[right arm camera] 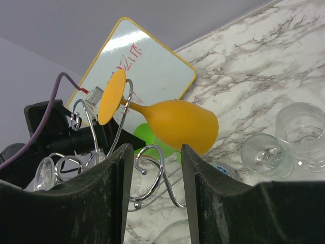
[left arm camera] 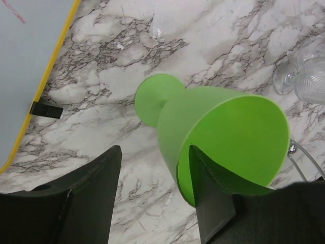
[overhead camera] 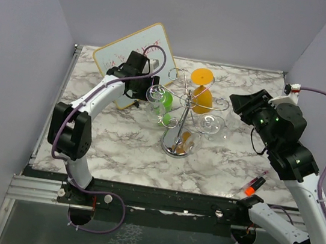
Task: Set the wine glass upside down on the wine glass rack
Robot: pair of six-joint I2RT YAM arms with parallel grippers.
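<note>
The chrome wine glass rack [overhead camera: 179, 121] stands mid-table on its round base. An orange wine glass [overhead camera: 202, 92] hangs upside down from one arm, and it also shows in the right wrist view [right arm camera: 175, 123]. Clear glasses [overhead camera: 212, 124] hang on other arms. A green wine glass [overhead camera: 164, 105] stands upright at the rack's left. My left gripper [overhead camera: 154, 88] is open. In the left wrist view [left arm camera: 155, 148], one finger [left arm camera: 210, 203] is inside the green glass [left arm camera: 228, 132] and the other is outside, well apart from the wall. My right gripper [overhead camera: 235, 103] is open and empty, facing the rack [right arm camera: 156, 148].
A yellow-framed whiteboard [overhead camera: 132, 57] leans at the back left. A red marker [overhead camera: 255, 185] lies near the front right edge. Two clear glasses [right arm camera: 264, 152] stand on the marble table [overhead camera: 117, 146] right of the rack. Grey walls close in the sides.
</note>
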